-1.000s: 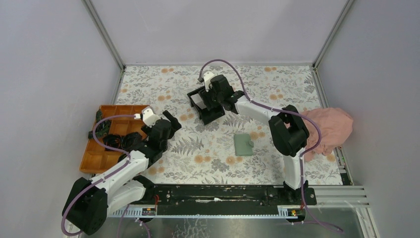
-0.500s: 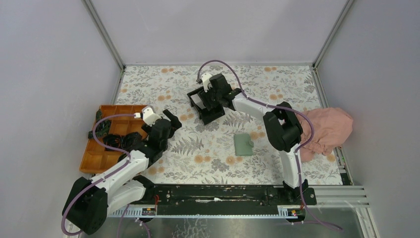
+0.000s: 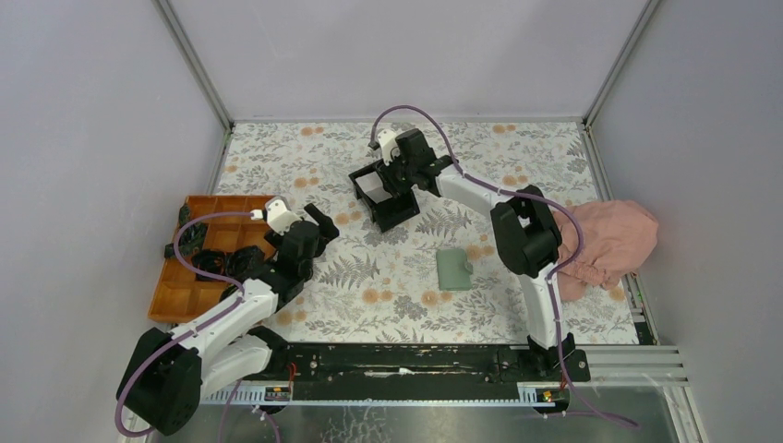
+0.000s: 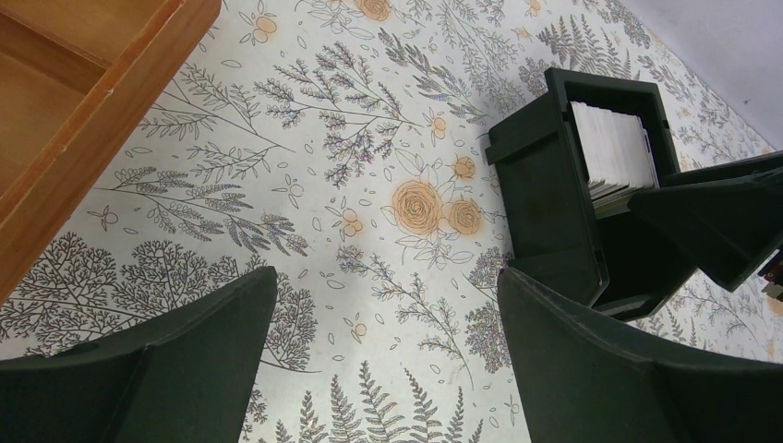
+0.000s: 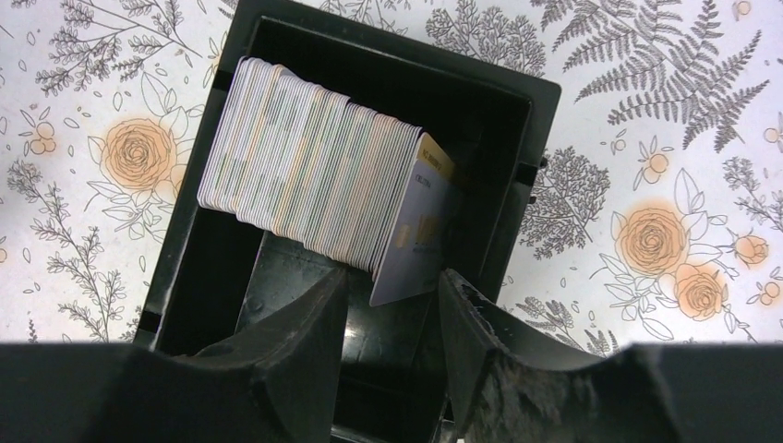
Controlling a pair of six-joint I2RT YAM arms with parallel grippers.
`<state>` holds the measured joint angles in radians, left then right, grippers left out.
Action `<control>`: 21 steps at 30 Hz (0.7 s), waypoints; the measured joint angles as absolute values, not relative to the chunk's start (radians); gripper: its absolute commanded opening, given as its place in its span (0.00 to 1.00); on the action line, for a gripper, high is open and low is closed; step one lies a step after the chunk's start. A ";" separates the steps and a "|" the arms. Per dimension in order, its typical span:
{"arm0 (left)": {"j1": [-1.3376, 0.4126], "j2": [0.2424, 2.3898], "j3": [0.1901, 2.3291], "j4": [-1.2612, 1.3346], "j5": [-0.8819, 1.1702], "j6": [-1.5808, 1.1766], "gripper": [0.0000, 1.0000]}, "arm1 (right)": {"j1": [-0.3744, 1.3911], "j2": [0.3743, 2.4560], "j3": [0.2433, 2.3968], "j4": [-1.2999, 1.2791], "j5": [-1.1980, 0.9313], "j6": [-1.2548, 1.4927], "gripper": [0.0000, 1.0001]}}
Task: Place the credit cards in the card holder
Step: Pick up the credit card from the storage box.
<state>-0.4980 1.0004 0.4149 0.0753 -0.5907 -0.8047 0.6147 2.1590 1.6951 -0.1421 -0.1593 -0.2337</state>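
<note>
A stack of pale credit cards (image 5: 305, 180) stands on edge in a black open-top box (image 5: 388, 55) at the back middle of the table (image 3: 392, 214). The end card (image 5: 415, 245) leans out from the stack. Its lower corner hangs between the fingers of my right gripper (image 5: 394, 281), which is over the box with its jaws partly apart and a gap showing beside the card. The green card holder (image 3: 453, 269) lies folded on the mat, in front of the box. My left gripper (image 4: 386, 277) hovers wide open over bare mat, left of the box (image 4: 545, 194).
An orange compartment tray (image 3: 198, 277) with black items (image 3: 194, 238) sits at the left, close to my left arm. A pink cloth (image 3: 609, 235) lies at the right edge. Grey walls close in the floral mat on three sides.
My right gripper has shifted a little over the box and its jaws have narrowed around the leaning card. The left arm has not moved.
</note>
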 measured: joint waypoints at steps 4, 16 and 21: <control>-0.499 1.000 0.415 0.075 -0.591 -0.805 0.95 | 0.614 2.168 1.705 -0.171 -0.178 -0.245 0.40; -0.512 1.000 0.415 0.075 -0.591 -0.805 0.95 | 0.609 2.176 1.716 -0.202 -0.186 -0.258 0.34; -0.517 1.000 0.415 0.075 -0.591 -0.806 0.95 | 0.607 2.176 1.716 -0.202 -0.185 -0.261 0.32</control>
<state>-0.5175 1.0004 0.4149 0.0753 -0.5911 -0.8059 0.6071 2.1761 1.7157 -0.2020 -0.1852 -0.2607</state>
